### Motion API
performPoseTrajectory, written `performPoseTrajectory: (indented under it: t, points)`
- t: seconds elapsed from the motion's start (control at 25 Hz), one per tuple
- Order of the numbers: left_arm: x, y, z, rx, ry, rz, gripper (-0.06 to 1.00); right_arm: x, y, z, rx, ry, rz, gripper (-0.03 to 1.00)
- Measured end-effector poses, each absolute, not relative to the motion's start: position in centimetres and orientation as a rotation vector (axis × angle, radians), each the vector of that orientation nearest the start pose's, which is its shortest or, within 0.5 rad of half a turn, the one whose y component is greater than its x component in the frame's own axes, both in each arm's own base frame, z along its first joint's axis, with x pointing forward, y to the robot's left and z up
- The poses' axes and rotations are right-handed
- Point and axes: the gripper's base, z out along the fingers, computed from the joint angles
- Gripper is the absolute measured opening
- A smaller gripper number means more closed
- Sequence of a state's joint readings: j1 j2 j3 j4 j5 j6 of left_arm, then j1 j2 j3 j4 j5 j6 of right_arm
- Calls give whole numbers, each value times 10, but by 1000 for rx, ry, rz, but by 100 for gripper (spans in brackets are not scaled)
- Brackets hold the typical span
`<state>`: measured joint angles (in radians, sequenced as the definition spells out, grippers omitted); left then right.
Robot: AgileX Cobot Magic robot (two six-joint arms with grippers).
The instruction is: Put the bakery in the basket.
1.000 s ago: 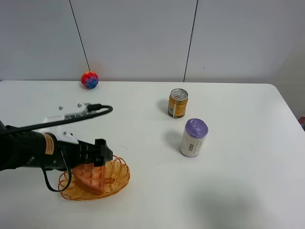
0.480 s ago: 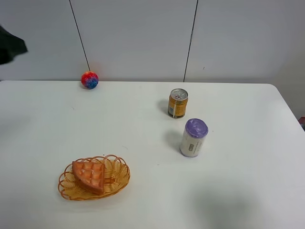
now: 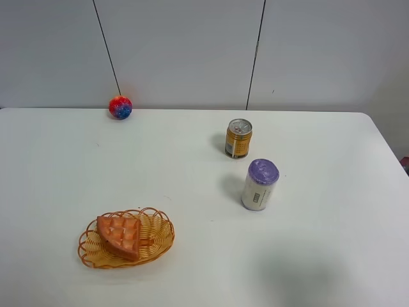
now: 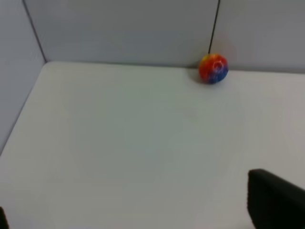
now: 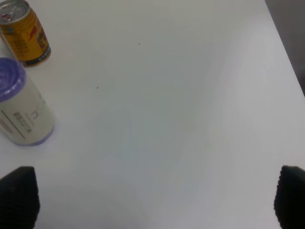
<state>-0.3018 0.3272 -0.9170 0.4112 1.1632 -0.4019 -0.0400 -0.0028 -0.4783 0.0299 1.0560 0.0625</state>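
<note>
The bakery [image 3: 120, 235], an orange-brown wedge with a grid top, lies inside the woven basket [image 3: 160, 238] at the table's front left in the high view. Neither arm shows in the high view. In the left wrist view my left gripper [image 4: 143, 217] is open and empty, with its dark fingertips [image 4: 274, 200] at the picture's edges over bare table. In the right wrist view my right gripper [image 5: 155, 200] is open and empty, its fingertips [image 5: 19, 193] far apart. Bakery and basket are out of both wrist views.
A multicoloured ball [image 3: 120, 107] sits at the back left by the wall and also shows in the left wrist view [image 4: 213, 68]. A gold drink can [image 3: 238, 138] and a purple-lidded white canister [image 3: 259, 185] stand right of centre; both show in the right wrist view.
My left arm, which hung over the basket with the bakery, let go and pulled back out of the high view. The bakery now lies in the basket.
</note>
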Motion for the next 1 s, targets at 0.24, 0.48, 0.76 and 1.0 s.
performPoseTrajectory:
  t: [0.24, 0.48, 0.76, 1.0]
  points:
    - [-15, 40, 360, -187, 1962, 22, 99, -3, 2, 272, 104, 2056, 50, 99]
    - [-12, 25, 321, -236, 2007, 22, 99, -3, 2, 272, 104, 2056, 50, 99]
    - [-7, 9, 292, -180, 2010, 146, 99, -3, 2, 272, 104, 2056, 50, 99]
    - [-9, 7, 283, -163, 2002, 159, 99, -3, 2, 272, 104, 2056, 50, 99]
